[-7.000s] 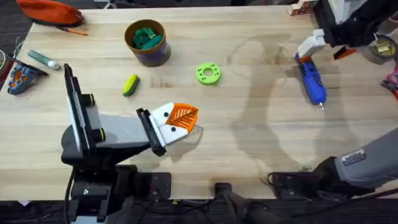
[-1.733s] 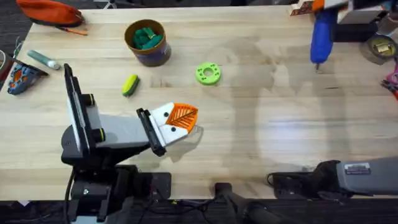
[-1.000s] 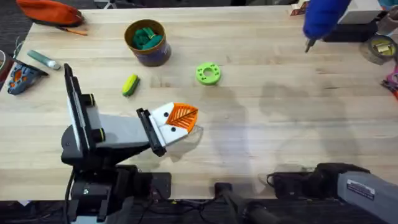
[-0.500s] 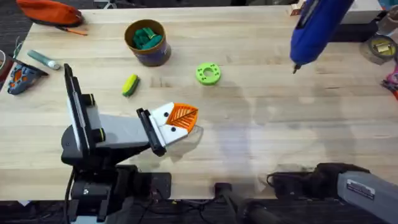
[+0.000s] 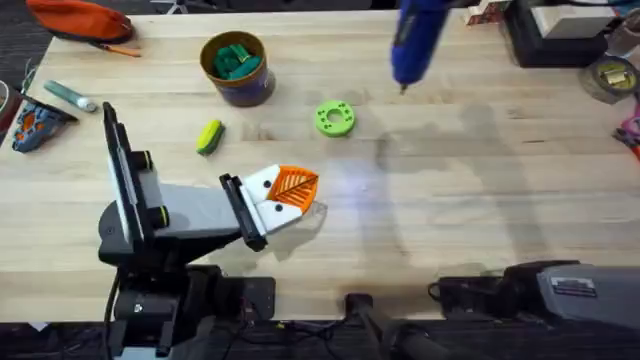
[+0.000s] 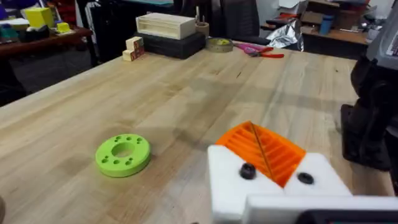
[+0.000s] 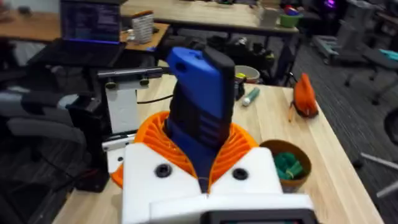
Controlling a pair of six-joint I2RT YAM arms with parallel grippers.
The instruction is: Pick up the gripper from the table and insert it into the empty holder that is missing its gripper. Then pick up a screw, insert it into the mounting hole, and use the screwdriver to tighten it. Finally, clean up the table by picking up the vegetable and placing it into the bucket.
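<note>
In the bucket [image 5: 238, 68] — green pieces [image 5: 236, 57].

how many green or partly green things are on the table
4: the green ring-shaped disc mid-table, the yellow vegetable with its green end left of it, green pieces inside the bucket, and a grey-green marker pen at the left edge. Others may be hidden.

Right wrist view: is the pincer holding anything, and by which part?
Yes. The right pincer is shut on the blue screwdriver, gripping its fat body between the orange pads; its tip points down over the table.
</note>
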